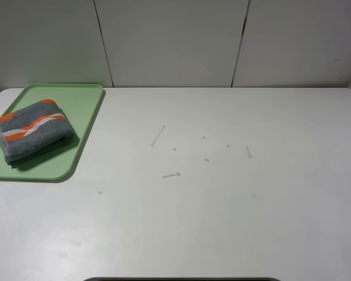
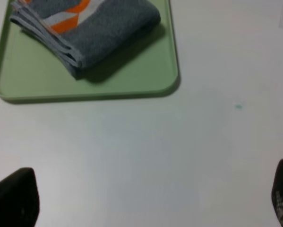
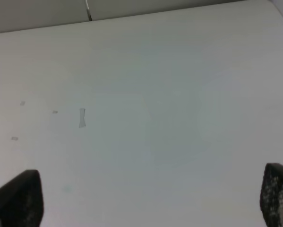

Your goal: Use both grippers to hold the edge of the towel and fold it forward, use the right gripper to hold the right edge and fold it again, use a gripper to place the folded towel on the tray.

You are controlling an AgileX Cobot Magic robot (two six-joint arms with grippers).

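Towel (image 1: 33, 130) folded on tray (image 1: 81, 102), both grippers spread wide, empty

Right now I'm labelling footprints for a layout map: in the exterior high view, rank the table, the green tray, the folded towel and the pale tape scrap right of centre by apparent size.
1. white table
2. pale green tray
3. folded grey towel, lying within the tray
4. tape scrap

No ties; each is clearly smaller than the one before.

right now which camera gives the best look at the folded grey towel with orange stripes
The exterior high view: the folded dark grey terry towel shows whole, lying on the pale green plastic tray. The left wrist view shows it closer, with its stacked layers, but its far end is cut off. The right wrist view shows only bare table.
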